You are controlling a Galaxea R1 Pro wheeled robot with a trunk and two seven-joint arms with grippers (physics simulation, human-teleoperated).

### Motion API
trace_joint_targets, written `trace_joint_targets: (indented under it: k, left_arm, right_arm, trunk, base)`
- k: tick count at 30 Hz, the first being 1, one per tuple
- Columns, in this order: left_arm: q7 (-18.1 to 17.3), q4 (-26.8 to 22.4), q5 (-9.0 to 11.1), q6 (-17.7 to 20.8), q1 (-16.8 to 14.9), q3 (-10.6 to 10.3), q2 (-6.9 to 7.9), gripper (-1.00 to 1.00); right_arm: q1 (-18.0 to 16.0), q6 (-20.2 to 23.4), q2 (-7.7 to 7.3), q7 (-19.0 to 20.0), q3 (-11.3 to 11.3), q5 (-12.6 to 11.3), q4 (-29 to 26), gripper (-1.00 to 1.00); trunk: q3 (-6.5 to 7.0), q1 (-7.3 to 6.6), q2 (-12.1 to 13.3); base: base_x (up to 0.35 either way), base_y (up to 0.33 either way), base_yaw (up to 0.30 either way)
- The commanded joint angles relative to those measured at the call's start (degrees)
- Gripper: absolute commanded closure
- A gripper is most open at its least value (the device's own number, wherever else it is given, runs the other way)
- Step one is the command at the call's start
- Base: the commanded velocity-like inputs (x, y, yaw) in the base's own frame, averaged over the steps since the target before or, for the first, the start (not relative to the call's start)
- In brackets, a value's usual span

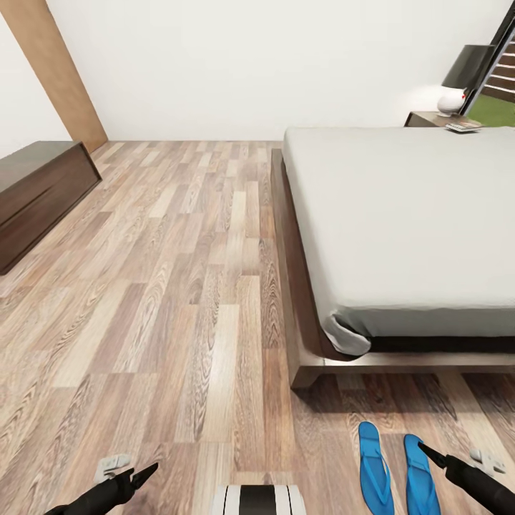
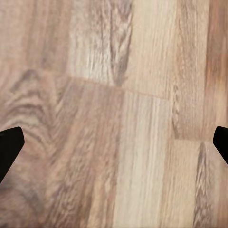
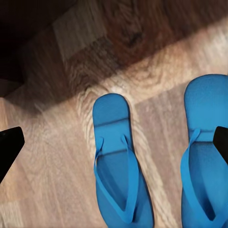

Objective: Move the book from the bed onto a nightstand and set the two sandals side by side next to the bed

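A white-walled bedroom with a brown wood-plank floor (image 1: 179, 286) is stretching ahead, the large bed (image 1: 400, 222) with its pale mattress and dark frame sitting at the right and a long low dark cabinet (image 1: 39, 193) standing against the left wall. Beyond the bed's far corner, a nightstand (image 1: 429, 119) is carrying a dark-shaded lamp (image 1: 465, 75) and a thin flat object that may be the book (image 1: 463, 126), too small to tell. The two sandals (image 1: 375, 468) are lying side by side on the floor just past the foot of the bed, nearly parallel and slightly apart. The right gripper (image 1: 429, 452) is hovering over the right-hand sandal (image 1: 422, 476), and in the right wrist view its fingers (image 3: 10, 147) are standing spread wide, one sandal (image 3: 118, 166) lying between them and the other (image 3: 204, 156) under the far fingertip, neither touched. The left gripper (image 1: 143, 473) is hanging over bare planks, its fingers (image 2: 9, 147) likewise spread wide.
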Motion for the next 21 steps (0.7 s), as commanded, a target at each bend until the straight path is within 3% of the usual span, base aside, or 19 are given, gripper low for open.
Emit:
trace_joint_targets:
  k: [1,12,21]
  left_arm:
    - [-0.1,0.1,0.5,-0.3,0.0,-0.4,0.03,-1.0]
    - [0.0,0.1,0.5,-0.3,0.0,-0.4,-0.07,-1.0]
    - [0.1,0.1,0.3,-0.1,0.0,-0.4,-0.8,-1.0]
  right_arm:
    - [0.0,-0.3,-0.01,0.1,0.5,-0.3,0.0,-1.0]
    - [0.0,-0.2,0.01,0.2,0.5,-0.3,0.0,-1.0]
    - [0.0,-1.1,0.29,0.0,0.5,-0.3,0.0,-1.0]
  trunk:
    - [-0.04,-0.01,0.0]
    - [-0.04,-0.01,0.0]
    - [1.96,-0.24,0.1]
  base:
    - [0.0,0.0,0.0]
    - [0.0,0.0,0.0]
    - [0.0,0.0,0.0]
